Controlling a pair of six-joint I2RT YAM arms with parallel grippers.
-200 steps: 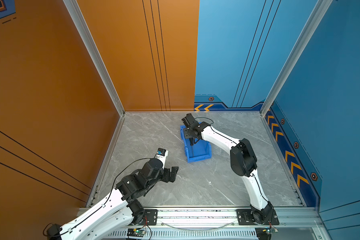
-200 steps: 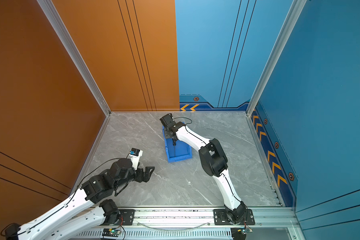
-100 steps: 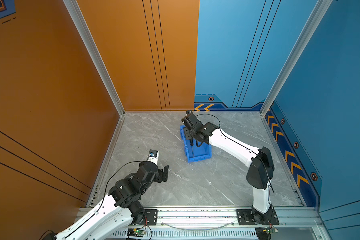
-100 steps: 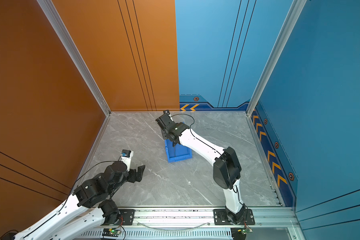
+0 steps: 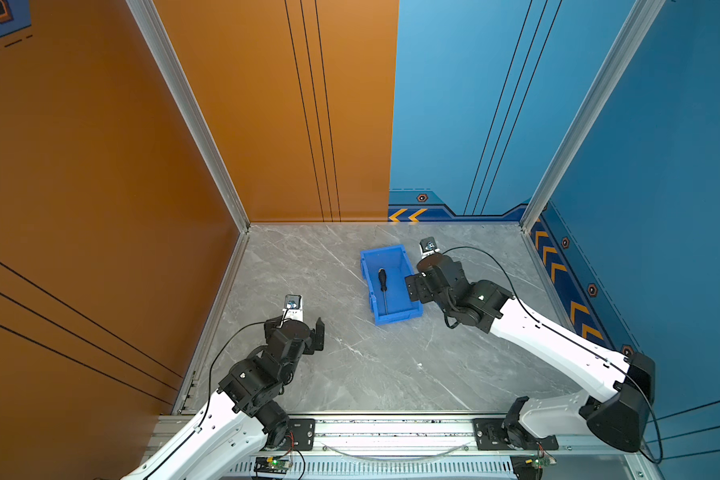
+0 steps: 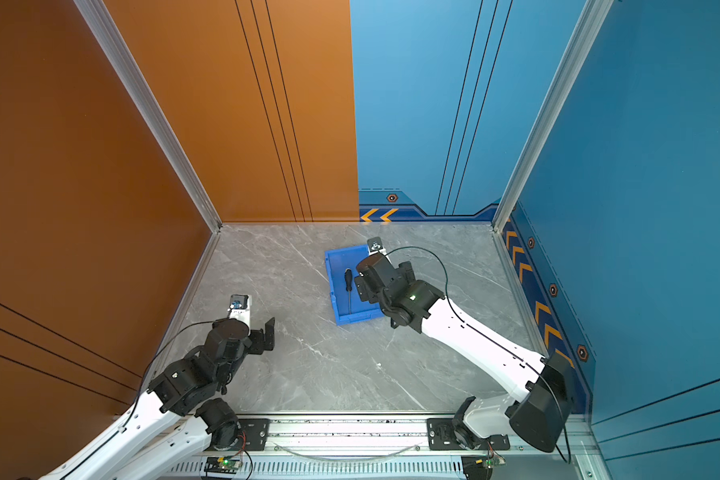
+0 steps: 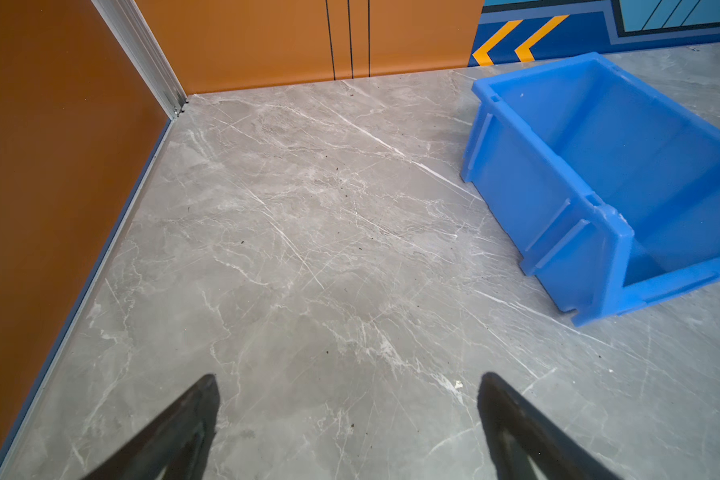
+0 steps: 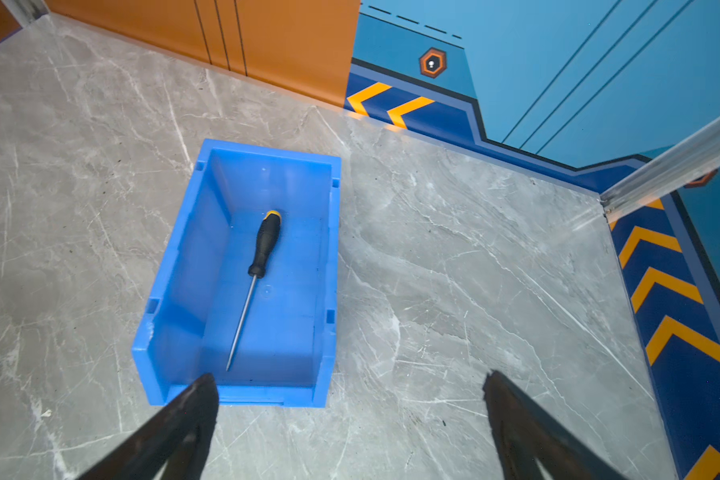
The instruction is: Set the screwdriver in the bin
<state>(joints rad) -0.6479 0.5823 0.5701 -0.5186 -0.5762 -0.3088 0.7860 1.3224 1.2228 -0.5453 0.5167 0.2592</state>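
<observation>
Viewing grey veined marble desk (image 5: 371, 374), orange wall (image 5: 267, 124), blue wall (image 5: 454, 104). Finding slim black-handled, yellow-capped screwdriver (image 8: 264, 245) lying flat inside blue bin (image 8: 175, 299). Noting fingers standing apart, empty, on left gripper (image 7: 348, 386) and right gripper (image 8: 350, 386).

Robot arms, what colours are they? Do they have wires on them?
Both arms match. The left arm and right arm have smooth white shells on the long parts and chunky black joints. A thin black cable loops along each one, up to a small white camera box at the wrist. The fingers are flat, black and pointed like triangles.
</observation>
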